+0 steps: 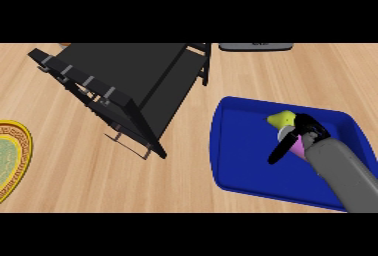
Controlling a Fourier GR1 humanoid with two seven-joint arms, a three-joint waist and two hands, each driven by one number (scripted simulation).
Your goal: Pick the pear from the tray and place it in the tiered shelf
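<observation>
- The pear (279,119) showed only as a yellow-green end; the rest of it was hidden under the right robot hand (308,131)
- A small pink patch (297,148) showed just below the robot hand, too covered to say what it was
- Whether the robot hand had closed on the pear or only rested against it could not be told
- The left robot hand was out of the view
- A gold-rimmed plate (11,155) was cut off by the left edge, and a grey object (255,46) by the top
- The pear lay in the far middle part of the blue tray (244,165), touching the robot hand on its upper-left side
- The black tiered shelf (140,75) stood on the desk (74,170) well apart to the left of the tray
- The grey forearm (343,175) came in from the lower right and slanted up-left over the tray, the robot hand at its tip above the tray's floor
</observation>
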